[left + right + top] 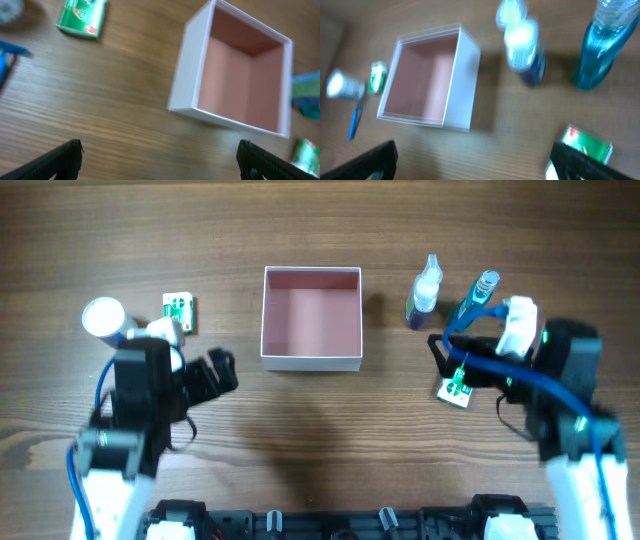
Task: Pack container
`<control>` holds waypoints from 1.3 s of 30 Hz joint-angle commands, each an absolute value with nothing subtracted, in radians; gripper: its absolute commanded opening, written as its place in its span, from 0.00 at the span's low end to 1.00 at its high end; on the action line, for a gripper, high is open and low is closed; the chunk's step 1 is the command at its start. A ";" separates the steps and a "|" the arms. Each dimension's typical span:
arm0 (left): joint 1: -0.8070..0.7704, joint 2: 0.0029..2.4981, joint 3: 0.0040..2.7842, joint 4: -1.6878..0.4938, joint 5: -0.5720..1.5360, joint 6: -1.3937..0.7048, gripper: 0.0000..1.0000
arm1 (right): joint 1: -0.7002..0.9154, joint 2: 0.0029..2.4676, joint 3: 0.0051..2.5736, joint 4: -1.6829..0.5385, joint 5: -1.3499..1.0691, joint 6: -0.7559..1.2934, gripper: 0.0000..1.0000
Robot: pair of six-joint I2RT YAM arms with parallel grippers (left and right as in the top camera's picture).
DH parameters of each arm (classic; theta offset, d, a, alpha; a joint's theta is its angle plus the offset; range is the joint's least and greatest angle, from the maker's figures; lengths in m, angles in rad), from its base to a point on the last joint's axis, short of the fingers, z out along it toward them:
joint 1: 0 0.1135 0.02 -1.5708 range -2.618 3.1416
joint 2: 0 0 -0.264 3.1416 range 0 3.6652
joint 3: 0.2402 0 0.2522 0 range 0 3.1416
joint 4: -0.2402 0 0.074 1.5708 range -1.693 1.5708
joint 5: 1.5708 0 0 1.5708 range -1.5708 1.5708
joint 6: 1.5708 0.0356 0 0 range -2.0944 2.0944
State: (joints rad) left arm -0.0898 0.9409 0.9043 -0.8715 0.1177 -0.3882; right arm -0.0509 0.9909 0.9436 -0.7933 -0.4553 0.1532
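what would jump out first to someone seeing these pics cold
The square container with white walls and an empty pinkish inside sits mid-table. Two bottles stand to its right, one dark, one teal. Both grippers, left and right, hang open near green packets.
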 commanded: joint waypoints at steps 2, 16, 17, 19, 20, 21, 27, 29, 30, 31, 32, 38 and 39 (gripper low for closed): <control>-0.094 1.094 1.101 -0.966 0.286 -0.398 1.00 | -0.047 1.162 1.177 -0.953 -0.531 0.073 1.00; -0.094 1.115 1.122 -0.992 0.303 -0.402 1.00 | -0.047 1.269 1.481 -1.134 -0.321 0.024 0.99; -0.094 1.115 1.122 -0.992 0.303 -0.402 1.00 | -0.044 1.299 1.532 -1.166 -0.321 0.013 0.99; -0.094 1.115 1.122 -0.992 0.302 -0.402 1.00 | -0.038 1.355 1.616 -1.216 -0.318 -0.007 0.99; -0.094 1.115 1.122 -0.992 0.302 -0.401 1.00 | -0.030 1.396 1.668 -1.238 -0.310 -0.014 0.99; -0.094 1.115 1.122 -0.992 0.302 -0.401 1.00 | -0.022 1.432 1.708 -1.250 -0.307 -0.023 0.98; -0.094 1.115 1.122 -0.991 0.302 -0.401 1.00 | 0.025 1.607 1.789 -1.248 -0.268 -0.030 0.98; -0.094 1.115 1.122 -0.985 0.303 -0.402 1.00 | 0.048 1.660 1.789 -1.245 -0.218 -0.030 0.98; -0.094 1.115 1.122 -0.981 0.302 -0.402 1.00 | 0.062 1.686 1.789 -1.243 -0.187 -0.031 0.98; -0.094 1.115 1.122 -0.977 0.302 -0.401 1.00 | 0.077 1.708 1.789 -1.239 -0.155 -0.031 0.98; -0.094 1.115 1.122 -0.972 0.302 -0.402 1.00 | 0.093 1.728 1.789 -1.234 -0.126 -0.035 0.98; -0.094 1.115 1.122 -0.956 0.302 -0.401 1.00 | 0.173 1.819 1.789 -1.172 -0.051 -0.034 0.99; -0.094 1.115 1.122 -0.956 0.302 -0.401 1.00 | 0.179 1.831 1.789 -1.163 -0.052 -0.032 0.99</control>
State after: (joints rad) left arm -0.0898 1.1145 1.1007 -0.9607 0.2863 -0.3916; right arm 0.1490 1.7981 1.7699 -1.1854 -0.1162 -0.0250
